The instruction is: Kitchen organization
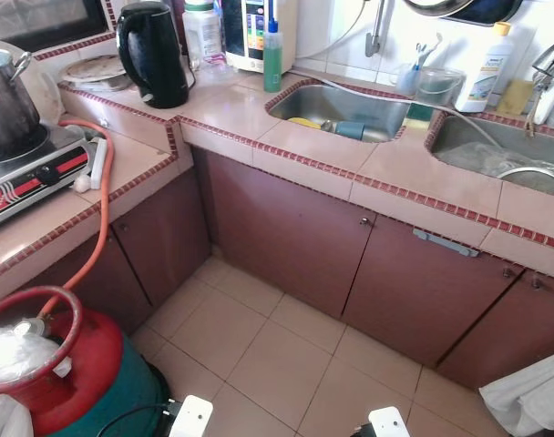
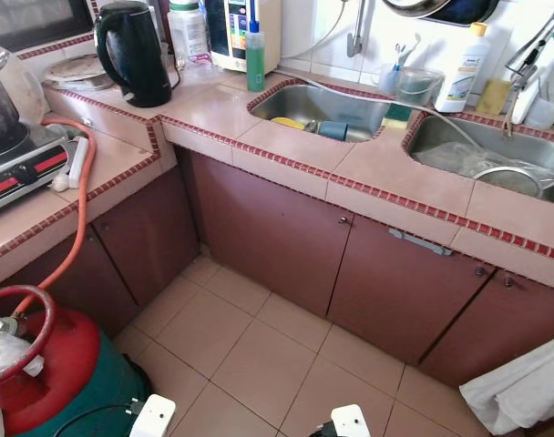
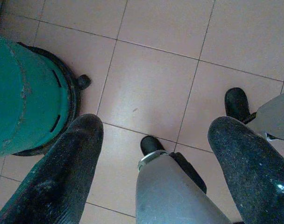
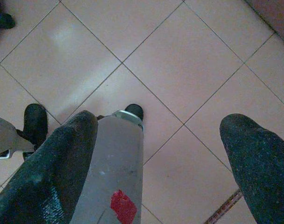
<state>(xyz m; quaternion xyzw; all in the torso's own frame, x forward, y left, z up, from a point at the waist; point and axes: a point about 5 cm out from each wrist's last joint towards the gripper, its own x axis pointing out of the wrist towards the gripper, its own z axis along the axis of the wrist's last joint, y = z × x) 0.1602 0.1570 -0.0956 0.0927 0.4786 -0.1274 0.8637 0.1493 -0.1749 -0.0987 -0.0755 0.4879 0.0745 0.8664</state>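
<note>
A tiled L-shaped counter [image 1: 231, 114] runs along the wall. On it stand a black kettle [image 1: 152, 53], a jar with a green lid [image 1: 202, 32] and a green bottle [image 1: 272, 56]. The left sink [image 1: 386, 102] holds a yellow dish [image 1: 304, 122] and a blue cup [image 1: 350, 129]. A metal bowl [image 1: 532, 175] lies in the right sink [image 1: 468, 146]. A white detergent bottle [image 1: 484, 68] and a clear tub [image 1: 436, 86] stand behind the sinks. My left gripper [image 3: 157, 125] and right gripper [image 4: 161, 122] hang open over the floor tiles, holding nothing.
A steel pot [image 1: 4, 100] sits on a gas stove [image 1: 31, 173] at the left. An orange hose [image 1: 99, 228] drops to a red gas cylinder [image 1: 49, 382] in a green base [image 3: 30, 93]. Brown cabinet doors [image 1: 286, 228] are shut. A white cloth [image 1: 532, 396] hangs at the lower right.
</note>
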